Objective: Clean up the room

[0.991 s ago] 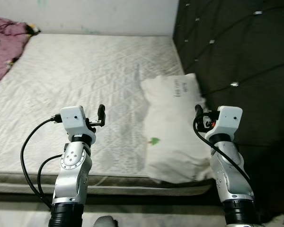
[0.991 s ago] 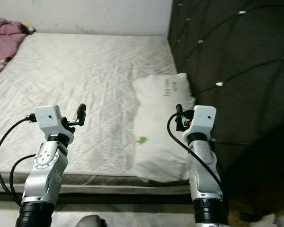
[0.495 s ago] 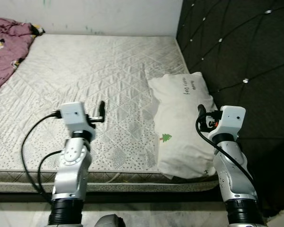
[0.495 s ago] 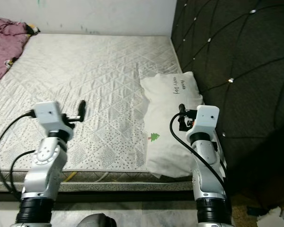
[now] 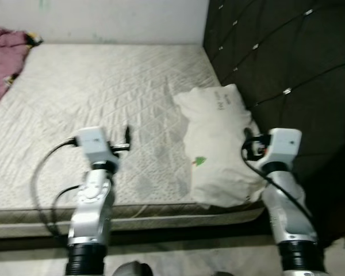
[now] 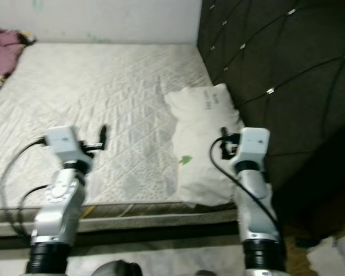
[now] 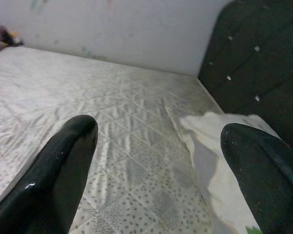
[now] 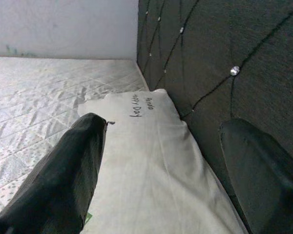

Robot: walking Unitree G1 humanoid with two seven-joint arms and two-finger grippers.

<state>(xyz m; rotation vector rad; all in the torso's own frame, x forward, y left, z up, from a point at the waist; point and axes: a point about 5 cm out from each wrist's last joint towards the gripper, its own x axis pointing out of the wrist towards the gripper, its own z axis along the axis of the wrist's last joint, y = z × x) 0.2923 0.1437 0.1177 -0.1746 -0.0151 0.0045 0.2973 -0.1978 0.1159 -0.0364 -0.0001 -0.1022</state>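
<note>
A white pillow with handwriting and a small green tree mark lies on the right side of the bare quilted mattress, against the dark tufted headboard. A crumpled pink blanket lies at the far left end of the bed. My left gripper is raised over the mattress near its front edge, open with nothing between its fingers. My right gripper hovers over the pillow's right edge, open and empty; in the right wrist view the pillow lies between its spread fingers.
The bed fills the space ahead, with a white wall behind it. A strip of floor shows below the mattress edge. A pale object lies on the floor at the far right.
The camera has shifted and blurred; the bed sits slightly differently in view. Both grippers hold the same raised, open pose.
</note>
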